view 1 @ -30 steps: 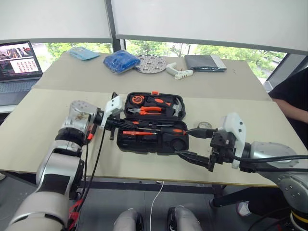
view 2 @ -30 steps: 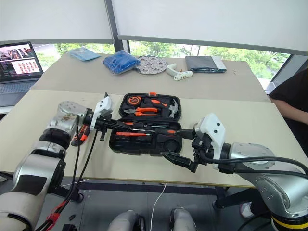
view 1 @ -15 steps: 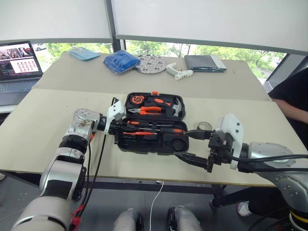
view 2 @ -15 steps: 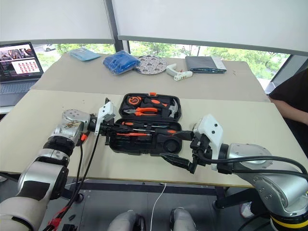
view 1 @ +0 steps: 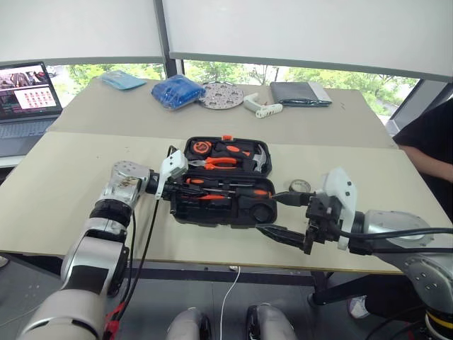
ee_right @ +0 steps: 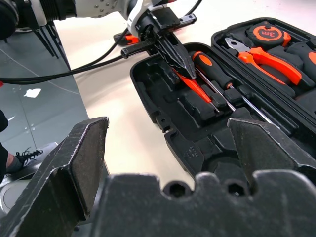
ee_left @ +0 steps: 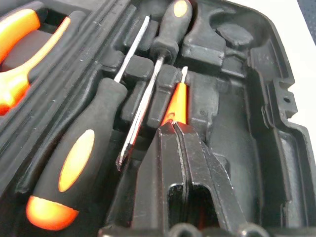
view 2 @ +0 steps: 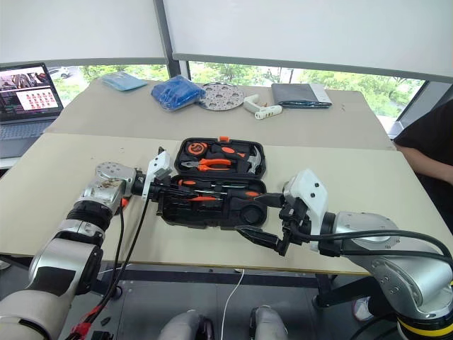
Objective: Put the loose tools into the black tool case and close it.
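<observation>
The black tool case (view 1: 212, 213) lies open on the near table. Two black-and-orange screwdrivers (ee_left: 79, 153) (ee_left: 170, 29) rest in its front half. My left gripper (ee_left: 174, 129) reaches in from the case's left end, shut and empty just over the slim orange tester pen (ee_left: 176, 102), which lies low over a moulded slot beside the screwdrivers. My right gripper (view 1: 281, 216) hangs open and empty at the case's front right corner. A small tape roll (view 1: 300, 186) sits on the table just right of the case. A black-orange utility knife (ee_right: 127, 38) lies on the table behind my left wrist.
Orange-handled pliers (view 1: 216, 162), a hammer (view 1: 258, 160) and a tape measure (view 1: 202, 147) fill the lid. A laptop (view 1: 25, 92) stands far left. A blue bag (view 1: 177, 90), metal disc (view 1: 221, 93) and grey pouch (view 1: 301, 93) lie on the far table. A person (view 1: 428, 142) sits right.
My left forearm has settled slightly lower, with the pen staying in the case's front half. The right gripper has kept still and open.
</observation>
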`<state>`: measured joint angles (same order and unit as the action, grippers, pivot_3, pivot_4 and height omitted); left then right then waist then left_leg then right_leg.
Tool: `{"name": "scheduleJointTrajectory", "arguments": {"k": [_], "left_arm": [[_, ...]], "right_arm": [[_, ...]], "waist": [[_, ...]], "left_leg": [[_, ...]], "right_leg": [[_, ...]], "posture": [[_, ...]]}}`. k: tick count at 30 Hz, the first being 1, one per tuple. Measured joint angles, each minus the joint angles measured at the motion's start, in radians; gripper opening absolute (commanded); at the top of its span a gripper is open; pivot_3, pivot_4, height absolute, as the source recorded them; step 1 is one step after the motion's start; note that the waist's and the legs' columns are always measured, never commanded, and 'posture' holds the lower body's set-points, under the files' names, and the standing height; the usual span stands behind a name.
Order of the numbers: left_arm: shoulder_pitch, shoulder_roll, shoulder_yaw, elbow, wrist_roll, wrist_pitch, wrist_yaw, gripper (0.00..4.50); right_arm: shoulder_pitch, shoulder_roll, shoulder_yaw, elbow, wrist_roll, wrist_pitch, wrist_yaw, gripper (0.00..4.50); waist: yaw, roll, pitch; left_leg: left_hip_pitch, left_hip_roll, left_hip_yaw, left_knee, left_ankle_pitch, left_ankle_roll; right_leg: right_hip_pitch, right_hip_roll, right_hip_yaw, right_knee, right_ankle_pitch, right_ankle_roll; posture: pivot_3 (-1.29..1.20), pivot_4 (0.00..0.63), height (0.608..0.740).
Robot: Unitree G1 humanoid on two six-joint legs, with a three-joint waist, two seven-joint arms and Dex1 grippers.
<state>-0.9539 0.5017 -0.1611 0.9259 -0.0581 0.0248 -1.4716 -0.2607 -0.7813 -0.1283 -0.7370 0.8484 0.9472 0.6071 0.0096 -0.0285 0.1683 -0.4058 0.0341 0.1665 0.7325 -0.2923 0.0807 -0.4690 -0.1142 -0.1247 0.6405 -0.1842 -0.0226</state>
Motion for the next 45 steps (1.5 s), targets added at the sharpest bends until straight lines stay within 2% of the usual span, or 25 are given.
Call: {"name": "scheduleJointTrajectory", "arguments": {"k": [13,16,18,21,24,25,26,27,30,33,36,42,45], "left_arm": [[-0.025,0.012,0.041,-0.012,-0.02,0.05,0.03,0.02],[0.046,0.072,0.119,-0.177,-0.066,0.145,0.104,0.69],[0.121,0.118,0.201,-0.312,-0.104,0.226,0.186,1.32],[0.362,0.185,0.374,-0.607,-0.148,0.376,0.357,2.49],[0.624,0.198,0.522,-0.847,-0.171,0.507,0.488,3.53],[0.694,0.195,0.56,-0.913,-0.178,0.544,0.52,3.72],[0.763,0.192,0.604,-0.985,-0.183,0.591,0.563,4.2],[0.801,0.189,0.632,-1.028,-0.186,0.613,0.588,4.43],[0.894,0.159,0.726,-1.158,-0.219,0.684,0.676,4.49],[0.897,0.157,0.728,-1.179,-0.227,0.729,0.728,4.49],[0.844,0.159,0.67,-1.154,-0.24,0.761,0.755,4.49],[0.599,0.165,0.457,-0.974,-0.208,0.852,0.847,4.49],[0.521,0.157,0.401,-0.871,-0.181,0.86,0.889,4.49]], "right_arm": [[-0.007,0.01,0.035,0.002,-0.004,-0.007,-0.001,4.5],[-0.089,0.019,0.063,0.039,-0.011,-0.018,0.009,4.5],[-0.141,0.022,0.073,0.076,-0.02,-0.029,0.025,4.5],[-0.201,0.032,0.115,0.153,-0.052,-0.057,0.068,4.5],[-0.244,0.045,0.161,0.211,-0.087,-0.093,0.119,4.5],[-0.247,0.045,0.167,0.223,-0.097,-0.106,0.136,4.5],[-0.261,0.049,0.186,0.246,-0.114,-0.12,0.157,4.5],[-0.268,0.05,0.198,0.256,-0.124,-0.13,0.17,4.5],[-0.285,0.064,0.24,0.291,-0.159,-0.161,0.219,4.5],[-0.295,0.083,0.262,0.318,-0.179,-0.177,0.243,4.5],[-0.305,0.088,0.272,0.326,-0.196,-0.18,0.26,4.5],[-0.301,0.098,0.27,0.315,-0.2,-0.18,0.258,4.5],[-0.292,0.1,0.267,0.291,-0.201,-0.18,0.251,4.5]], "waist": [[-0.001,0.0,0.0],[-0.018,0.0,0.0],[-0.029,0.0,0.0],[-0.036,0.0,0.0],[-0.037,0.0,0.0],[-0.036,0.0,0.0],[-0.026,-0.001,0.0],[-0.019,-0.001,0.0],[0.003,-0.001,0.0],[0.011,0.0,0.0],[0.012,-0.001,0.0],[0.002,-0.001,0.0],[-0.004,-0.001,0.0]], "left_leg": [[-0.002,0.0,0.0,0.0,0.0,0.0],[-0.001,0.0,0.0,0.0,0.0,0.0],[0.0,0.001,0.0,-0.001,0.001,-0.001],[0.002,0.001,0.0,-0.003,0.001,-0.002],[0.001,0.001,0.0,-0.003,0.001,-0.002],[0.001,0.001,0.0,-0.003,0.001,-0.002],[0.001,0.001,0.0,-0.002,0.001,-0.003],[0.001,0.001,0.0,-0.003,0.001,-0.003],[0.001,0.001,-0.002,-0.003,-0.004,-0.011],[0.002,-0.001,-0.002,-0.003,-0.004,-0.013],[0.002,-0.001,-0.002,-0.003,-0.004,-0.014],[0.002,-0.001,-0.001,-0.003,0.0,-0.009],[0.002,0.0,-0.001,-0.003,0.002,-0.007]], "right_leg": [[-0.001,0.0,0.0,0.0,0.0,0.0],[-0.002,0.0,0.002,0.0,0.0,0.0],[-0.002,0.0,0.002,0.001,0.0,0.0],[-0.001,0.001,0.003,0.001,0.0,0.0],[-0.002,0.0,0.002,0.001,0.001,-0.001],[-0.002,0.0,0.003,0.001,0.001,-0.001],[-0.001,-0.001,0.001,0.001,0.001,-0.001],[-0.001,-0.001,0.001,0.0,0.0,0.0],[0.001,-0.008,0.001,-0.001,-0.002,0.003],[0.002,-0.009,0.0,0.0,-0.001,0.004],[0.002,-0.009,-0.001,0.0,-0.001,0.004],[0.002,-0.002,-0.001,0.0,0.002,0.0],[0.001,0.0,0.0,0.001,0.002,-0.001]], "posture": [[0.0,0.15,0.718],[0.0,0.15,0.718],[0.0,0.15,0.718],[0.0,0.15,0.718],[0.0,0.15,0.718],[0.0,0.15,0.718],[0.0,0.15,0.718],[0.0,0.15,0.718],[0.0,0.15,0.718],[0.0,0.15,0.718],[0.0,0.15,0.718],[0.0,0.15,0.718],[0.0,0.15,0.718]]}}
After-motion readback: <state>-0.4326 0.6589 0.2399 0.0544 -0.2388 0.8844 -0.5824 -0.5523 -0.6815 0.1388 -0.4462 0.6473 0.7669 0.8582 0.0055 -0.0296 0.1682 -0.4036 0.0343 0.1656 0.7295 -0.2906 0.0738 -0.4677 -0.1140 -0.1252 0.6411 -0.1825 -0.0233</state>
